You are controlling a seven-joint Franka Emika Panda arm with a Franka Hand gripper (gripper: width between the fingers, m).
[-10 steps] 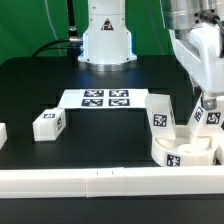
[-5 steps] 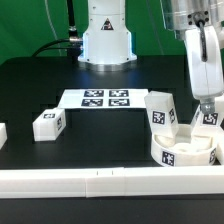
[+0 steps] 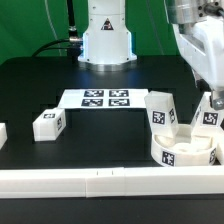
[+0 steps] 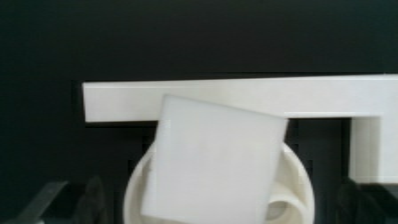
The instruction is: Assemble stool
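Since the gripper hangs wide open around the top of the right-hand leg on the exterior view's right of the seat, holding nothing, I'd watch the fingers. A brush could tip that leg, which looks askew and maybe not fully seated, or drag the seat. A second leg stands in the seat too. The third leg lies loose on the black table, well apart. The marker board is behind, a white rail in front, a green backdrop at the back.

Seat: exterior view's right, just behind rail.
Inner leg, outer leg: standing in seat, side by side.
Loose leg: exterior view's left, before marker board.
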